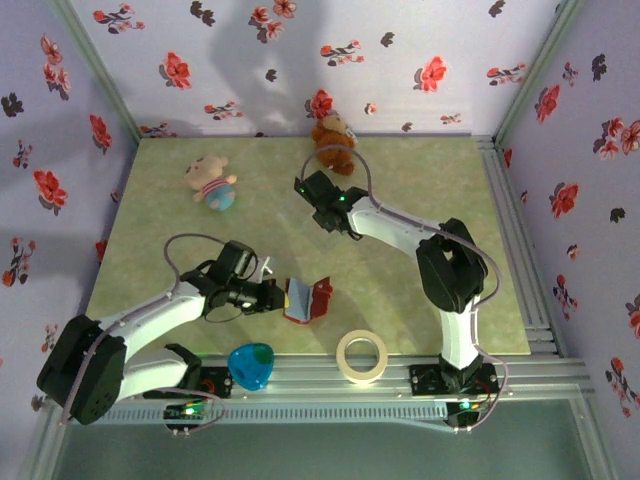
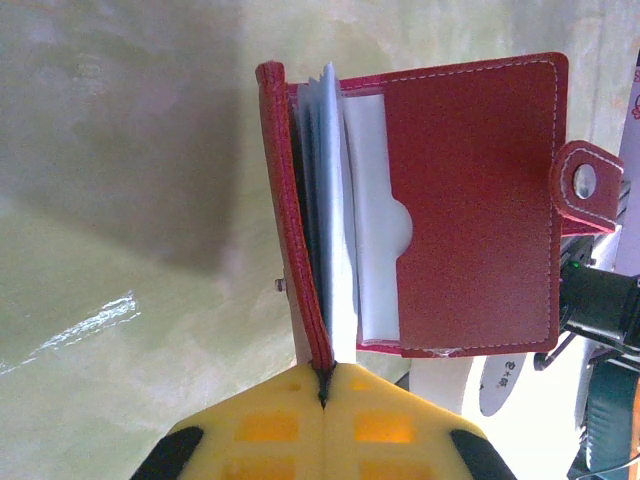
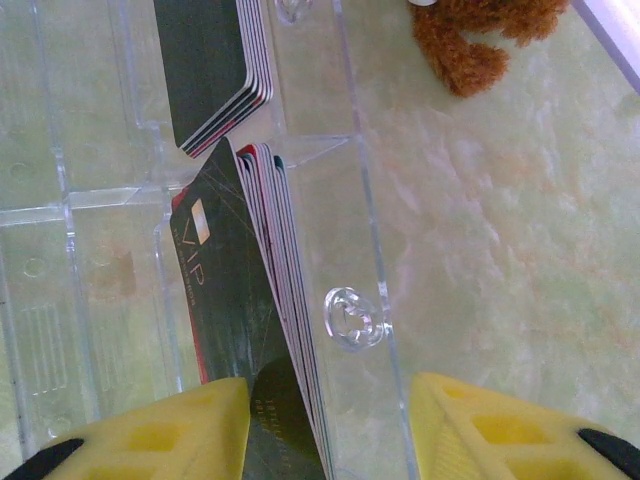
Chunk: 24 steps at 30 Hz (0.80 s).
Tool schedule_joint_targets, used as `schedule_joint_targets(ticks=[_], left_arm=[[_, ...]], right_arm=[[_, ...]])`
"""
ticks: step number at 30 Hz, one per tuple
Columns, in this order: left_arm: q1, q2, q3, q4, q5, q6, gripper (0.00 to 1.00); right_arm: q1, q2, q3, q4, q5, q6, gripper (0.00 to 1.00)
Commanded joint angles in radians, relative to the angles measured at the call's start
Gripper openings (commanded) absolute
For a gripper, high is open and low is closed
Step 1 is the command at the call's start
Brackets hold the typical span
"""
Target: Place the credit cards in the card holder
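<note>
The dark-red card holder (image 2: 470,200) hangs open, its pale clear sleeves fanned out and its snap tab to the right. My left gripper (image 2: 325,385) is shut on its lower edge and holds it just above the table (image 1: 308,298). A stack of credit cards (image 3: 250,280) stands on edge in a clear organiser, a dark "VIP" card facing out. A second stack (image 3: 215,60) lies further back. My right gripper (image 3: 325,440) is open, with its jaws on either side of the near stack and a clear divider wall. Its right finger (image 3: 500,430) stands well apart from the cards.
The clear acrylic organiser (image 3: 365,230) has several compartments. A brown teddy bear (image 1: 333,140) sits behind my right gripper (image 1: 322,212), and a small doll (image 1: 212,182) lies at the back left. A blue heart-shaped object (image 1: 250,365) and a tape roll (image 1: 362,355) lie at the front edge.
</note>
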Motion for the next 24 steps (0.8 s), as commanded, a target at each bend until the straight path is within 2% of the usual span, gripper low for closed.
schedule_joint_targets(ticks=[1,24], left_arm=[[-0.008,0.017,-0.002,0.005,0.034,0.024,0.00],[-0.041,0.097,0.012,0.036,0.046,0.023,0.00]], right_arm=[[0.010,-0.049,-0.015,0.018,0.043,-0.013,0.44],[0.025,-0.055,-0.012,0.020,0.080,-0.015,0.21]])
